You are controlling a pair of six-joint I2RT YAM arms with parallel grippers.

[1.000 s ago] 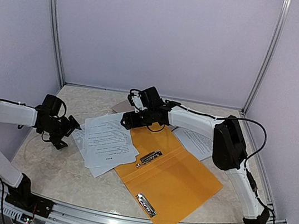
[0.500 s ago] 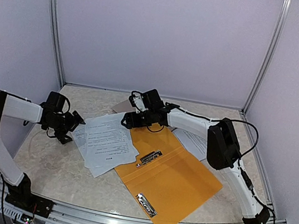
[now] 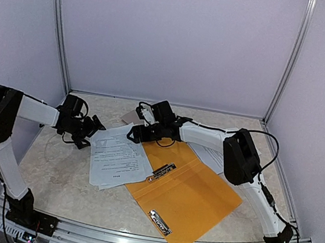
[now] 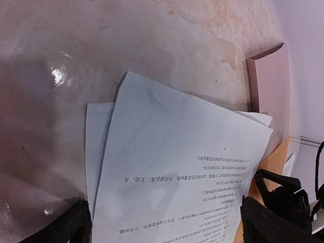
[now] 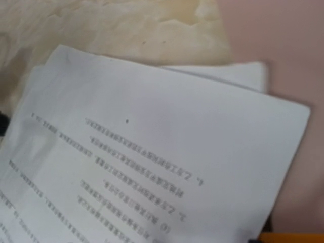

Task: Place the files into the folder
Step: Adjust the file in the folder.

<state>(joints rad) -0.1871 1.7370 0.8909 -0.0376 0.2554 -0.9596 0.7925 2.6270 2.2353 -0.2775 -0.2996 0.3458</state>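
Files (image 3: 118, 154) lie fanned on the desk (image 3: 57, 173) at the open folder's (image 3: 194, 193) 10 o'clock, overlapping it, with the left gripper (image 3: 91, 130) wide open at the stack's 10 o'clock and the right gripper (image 3: 134, 132) at its 12 o'clock, partly open; recommend squaring the sheets together before sliding them in.
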